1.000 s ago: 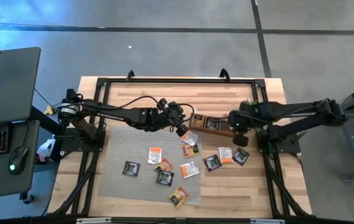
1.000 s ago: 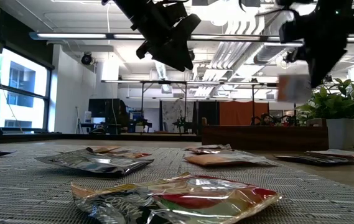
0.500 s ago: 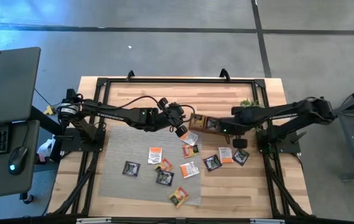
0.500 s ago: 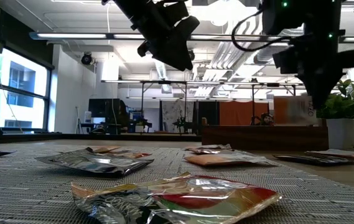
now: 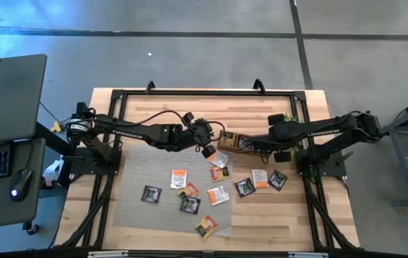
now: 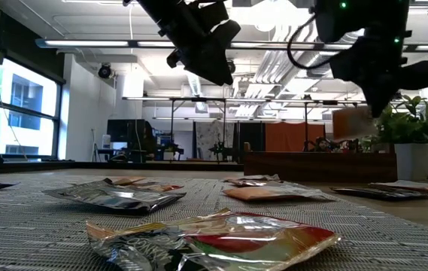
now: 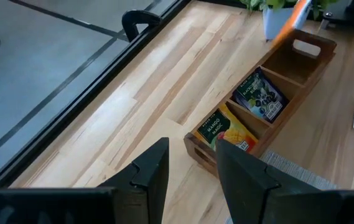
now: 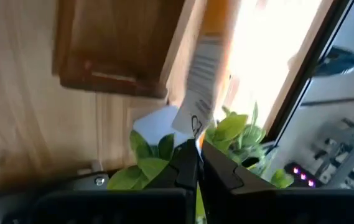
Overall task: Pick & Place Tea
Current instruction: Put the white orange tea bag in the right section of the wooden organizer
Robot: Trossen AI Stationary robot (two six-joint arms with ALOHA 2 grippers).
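So in the last second the right gripper (image 6: pixel 365 113) has swung back toward the plant (image 5: pixel 284 119) side and now hangs over the far end of the wooden tray (image 7: pixel 260 109), clamped tight on one white-and-orange tea sachet (image 8: pixel 203 68) that dangles from its fingertips (you can see it in the low view too, hanging just above the tray's top edge). Looks to me like it's lining up a drop into the one empty slot at that end, since the tray already has two sachets sitting in the compartments nearer the left arm. The left gripper (image 7: pixel 192 171) hasn't budged, it hovers above the near end of the tray with its fingers apart and nothing between them. The rest of the tea sachets (image 5: pixel 189 190) are scattered on the grey mat (image 5: pixel 135 193) and on the bare counter beside it, roughly ten of them, so the job's early days. Next bit needs the sachet centred over a slot before letting go, or it'll catch on a divider.
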